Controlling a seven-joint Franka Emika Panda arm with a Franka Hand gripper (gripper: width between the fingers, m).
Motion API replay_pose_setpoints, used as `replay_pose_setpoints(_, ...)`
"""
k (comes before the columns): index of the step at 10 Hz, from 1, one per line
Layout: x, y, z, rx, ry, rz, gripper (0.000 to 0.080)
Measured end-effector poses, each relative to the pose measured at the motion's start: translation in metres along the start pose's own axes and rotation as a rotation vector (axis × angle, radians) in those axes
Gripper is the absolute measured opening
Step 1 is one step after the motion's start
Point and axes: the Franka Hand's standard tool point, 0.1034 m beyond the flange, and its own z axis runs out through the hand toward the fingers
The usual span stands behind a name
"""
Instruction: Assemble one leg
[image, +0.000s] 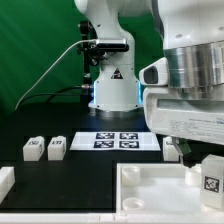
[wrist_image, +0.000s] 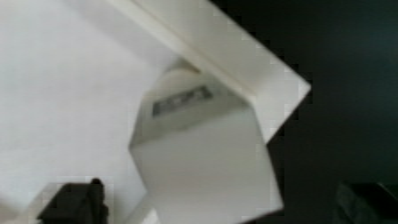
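Observation:
One leg (image: 210, 176), a chunky white post with a black-and-white tag, stands at the near right corner of the big white tray-like piece (image: 150, 190). My gripper (image: 203, 158) is right above it. In the wrist view the leg (wrist_image: 199, 140) stands in the corner of the raised rim (wrist_image: 249, 70), between my dark fingers (wrist_image: 71, 202). A gap shows on each side of it, so the gripper (wrist_image: 222, 208) is open around the leg. Two more legs (image: 33, 148) (image: 57, 147) lie at the exterior view's left.
The marker board (image: 120, 140) lies behind the tray, in front of the robot base (image: 112, 90). Another white part (image: 5, 181) shows at the exterior view's lower left edge. A cable runs along the back on the left.

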Motion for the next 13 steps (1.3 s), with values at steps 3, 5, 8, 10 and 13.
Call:
replay_pose_setpoints(3, -0.003, 0.0, 0.001, 0.0, -0.004, 0.21, 0.0374)
replay_pose_setpoints(5, -0.002, 0.001, 0.001, -0.003, -0.005, 0.37, 0.0313)
replay_pose_setpoints(8, -0.002, 0.003, 0.001, 0.004, -0.014, 0.735, 0.0313)
replay_pose_setpoints(10, -0.003, 0.012, 0.001, 0.07, -0.007, 0.979, 0.0313)
replay_pose_setpoints(13, -0.004, 0.01, 0.0, 0.06, -0.001, 0.841, 0.0313)
